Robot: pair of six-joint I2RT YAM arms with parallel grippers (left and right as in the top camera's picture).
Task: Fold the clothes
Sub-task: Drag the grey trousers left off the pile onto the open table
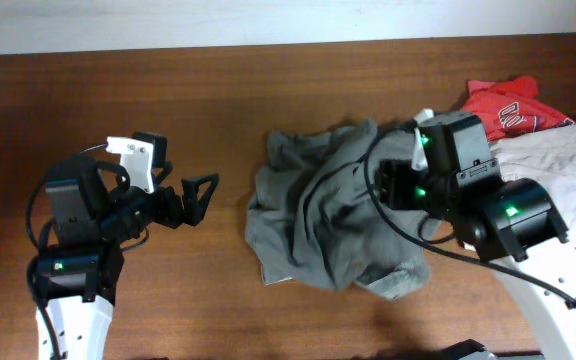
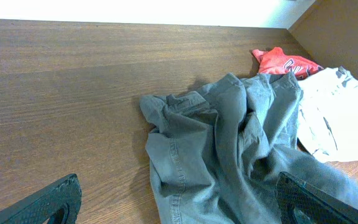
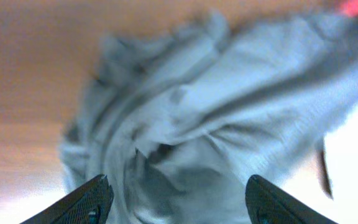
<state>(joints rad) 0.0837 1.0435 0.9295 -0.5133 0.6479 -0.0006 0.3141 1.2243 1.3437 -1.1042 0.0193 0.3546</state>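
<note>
Spreading step: shorts [image 1: 328,210] crumpled. Above them right gripper [image 3: 179,186], fingers apart; left gripper [image 1: 203,197], apart, at nine o'clock. Next: pinch an edge, flatten.

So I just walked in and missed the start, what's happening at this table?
Two robot arms are working on a pair of olive-grey shorts, which lie crumpled and unfolded mid-table. The right gripper hangs over them with its jaws apart, holding nothing. The left gripper is open too, off to the left over bare wood. A red T-shirt and paler beige shorts sit at the far right.
</note>
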